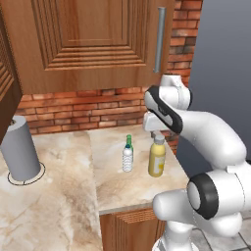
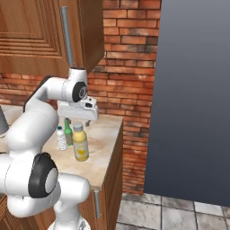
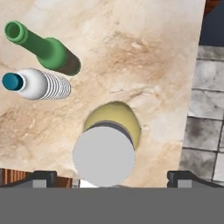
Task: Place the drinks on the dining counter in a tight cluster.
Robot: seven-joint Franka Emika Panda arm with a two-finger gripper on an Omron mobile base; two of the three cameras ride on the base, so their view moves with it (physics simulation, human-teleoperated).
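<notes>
1. You're looking at a rendered home kitchen: a brick wall (image 1: 73,110) and a panelled wooden cabinet (image 1: 88,39) overhead.
2. You see a marbled stone counter (image 1: 117,176), a paper-towel roll (image 1: 19,149), and a grey tiled floor (image 2: 179,215).

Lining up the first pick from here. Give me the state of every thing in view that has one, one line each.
Gripper: open, right above the juice bottle's cap, holding nothing.
Juice bottle: upright on the small marble counter, capped, not gripped.
Water bottle: upright, capped, beside the green bottle.
Green bottle: upright, mouth open, no cap.
Cabinet door: shut.
Paper towel roll: upright on its ring base.
</notes>
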